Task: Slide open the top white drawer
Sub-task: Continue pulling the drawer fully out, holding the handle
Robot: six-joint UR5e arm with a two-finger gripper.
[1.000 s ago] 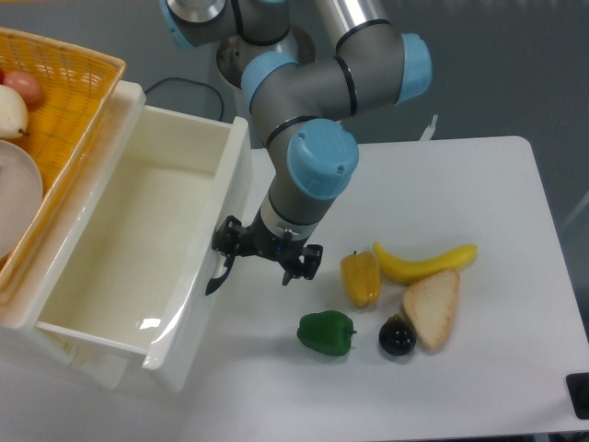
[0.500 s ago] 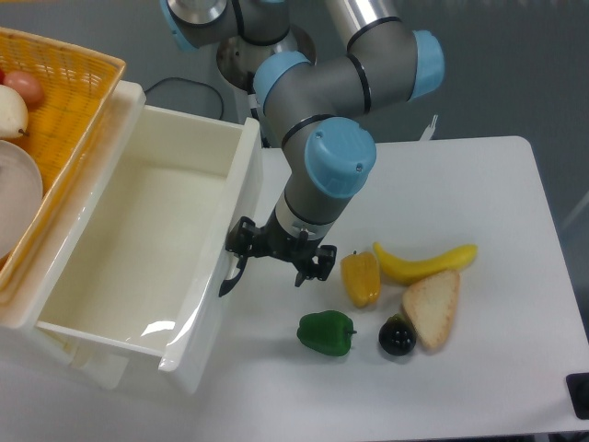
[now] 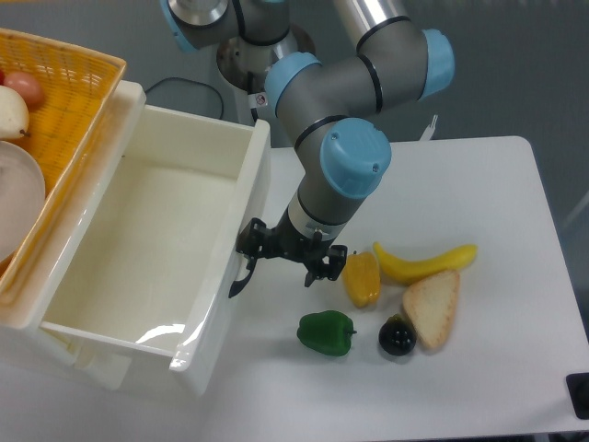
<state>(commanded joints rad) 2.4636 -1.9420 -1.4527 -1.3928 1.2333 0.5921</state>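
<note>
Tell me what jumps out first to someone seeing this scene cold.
The big top white drawer, pulled far out and empty, fills the left side. The gripper sits at its front by the black handle. To the right on the table lie a banana and a green pepper.

white table (image 3: 497,184) | yellow pepper (image 3: 361,279) | banana (image 3: 423,262) | bread slice (image 3: 431,308) | green pepper (image 3: 326,332) | dark round fruit (image 3: 397,337)

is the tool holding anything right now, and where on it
The tool has one finger hooked on the curved black handle at the front of the top white drawer. It is not clamping the handle.
</note>
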